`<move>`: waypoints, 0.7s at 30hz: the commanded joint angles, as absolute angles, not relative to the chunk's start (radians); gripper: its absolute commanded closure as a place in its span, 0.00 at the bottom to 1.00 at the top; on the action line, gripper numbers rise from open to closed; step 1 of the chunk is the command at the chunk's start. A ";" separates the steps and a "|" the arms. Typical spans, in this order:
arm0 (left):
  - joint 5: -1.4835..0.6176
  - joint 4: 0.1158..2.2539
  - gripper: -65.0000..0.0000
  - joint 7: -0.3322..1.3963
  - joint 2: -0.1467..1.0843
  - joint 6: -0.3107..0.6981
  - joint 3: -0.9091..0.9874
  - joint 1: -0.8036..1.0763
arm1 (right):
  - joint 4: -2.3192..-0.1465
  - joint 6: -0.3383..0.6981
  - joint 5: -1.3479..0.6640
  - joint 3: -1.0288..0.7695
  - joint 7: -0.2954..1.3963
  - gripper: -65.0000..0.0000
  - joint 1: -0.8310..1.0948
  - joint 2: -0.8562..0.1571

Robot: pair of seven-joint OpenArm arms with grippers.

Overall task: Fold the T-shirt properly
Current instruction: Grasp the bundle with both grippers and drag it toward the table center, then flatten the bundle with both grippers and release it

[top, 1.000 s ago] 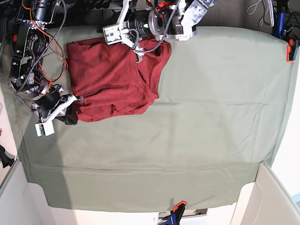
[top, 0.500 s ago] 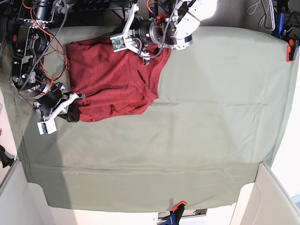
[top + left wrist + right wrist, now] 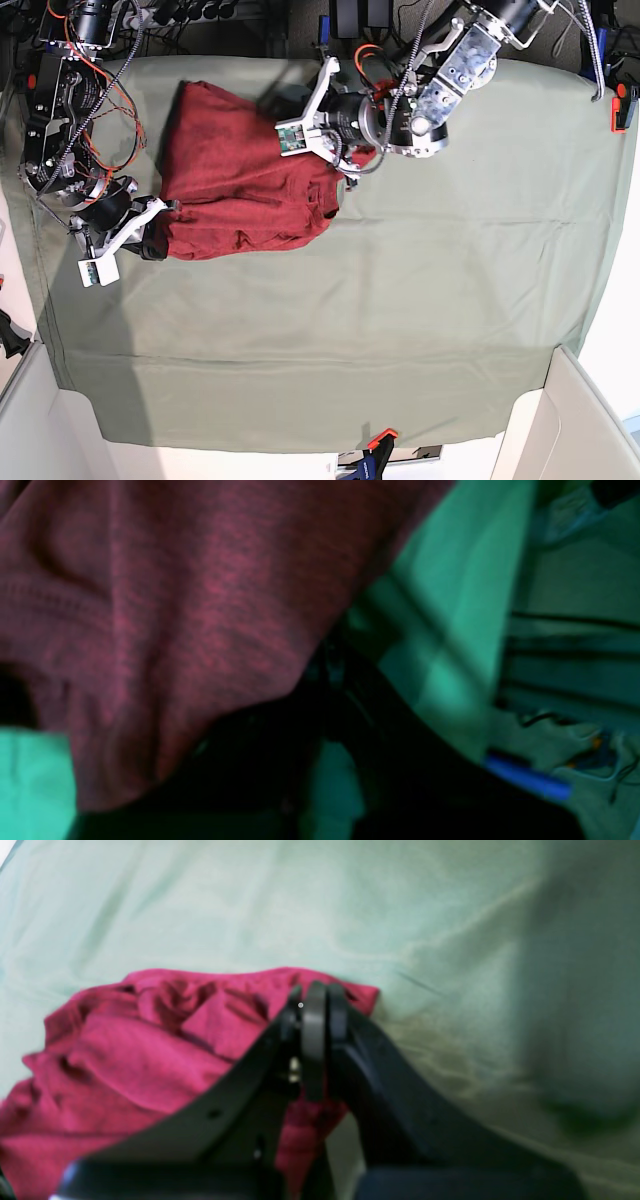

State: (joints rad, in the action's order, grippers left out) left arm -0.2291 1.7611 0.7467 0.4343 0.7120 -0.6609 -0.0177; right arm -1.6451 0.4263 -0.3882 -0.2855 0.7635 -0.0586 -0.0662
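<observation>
- Since the earlier frame the left claw (image 3: 345,165) has carried the near edge of the T-shirt (image 3: 235,185) toward the middle, so the cloth now covers less of the table cover (image 3: 450,300).
- The shirt lies bunched at the cover's near right corner.
- Left claw is clamped on red cloth; the right claw (image 3: 314,1005) pinches a far corner.
- Judged: lay the edge flat before releasing.

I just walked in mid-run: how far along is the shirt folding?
Partly done. The T-shirt already lies doubled near one corner of the green table cover, but rumpled, not squared. In hand: the left gripper is shut on one edge and the right gripper is shut on a corner. Left: laying that edge down, smoothing and final folds.
</observation>
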 commanded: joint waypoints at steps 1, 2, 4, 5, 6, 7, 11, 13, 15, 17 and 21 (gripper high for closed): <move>-0.204 1.766 1.00 0.754 0.453 0.698 -0.653 -0.032 | -1.662 0.434 -0.404 -0.287 0.742 1.00 -0.074 -0.072; -0.204 1.763 1.00 0.749 0.464 0.698 -0.653 -0.033 | -1.662 0.434 -0.404 -0.287 0.741 1.00 -0.074 -0.071; -0.196 1.750 1.00 0.724 0.489 0.698 -0.653 -0.036 | -1.662 0.434 -0.405 -0.286 0.741 1.00 -0.075 -0.072; -0.184 1.739 1.00 0.709 0.500 0.698 -0.653 -0.038 | -1.662 0.434 -0.405 -0.286 0.741 1.00 -0.075 -0.071; -0.167 1.725 1.00 0.693 0.509 0.698 -0.653 -0.043 | -1.662 0.434 -0.405 -0.286 0.741 1.00 -0.075 -0.071; -0.155 1.707 1.00 0.677 0.517 0.698 -0.653 -0.050 | -1.662 0.434 -0.405 -0.286 0.741 1.00 -0.074 -0.071; -0.152 1.611 1.00 0.648 0.524 0.698 -0.652 -0.111 | -1.662 0.434 -0.405 -0.286 0.741 1.00 -0.074 -0.072; -0.154 1.553 1.00 0.614 0.523 0.698 -0.653 -0.149 | -1.662 0.434 -0.405 -0.286 0.742 1.00 -0.074 -0.071; -0.152 1.490 1.00 0.583 0.519 0.698 -0.653 -0.186 | -1.662 0.434 -0.405 -0.286 0.746 1.00 -0.074 -0.072; -0.151 1.425 1.00 0.579 0.508 0.698 -0.653 -0.224 | -1.662 0.434 -0.405 -0.286 0.751 1.00 -0.074 -0.072; -0.151 1.304 1.00 0.572 0.473 0.698 -0.653 -0.301 | -1.662 0.434 -0.405 -0.286 0.756 1.00 -0.074 -0.072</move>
State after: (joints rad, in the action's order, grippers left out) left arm -0.2970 1.3205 0.4637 0.4538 0.8150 -0.6621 -0.2825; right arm -1.6451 0.4267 -0.3901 -0.2852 0.7750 -0.0586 -0.0662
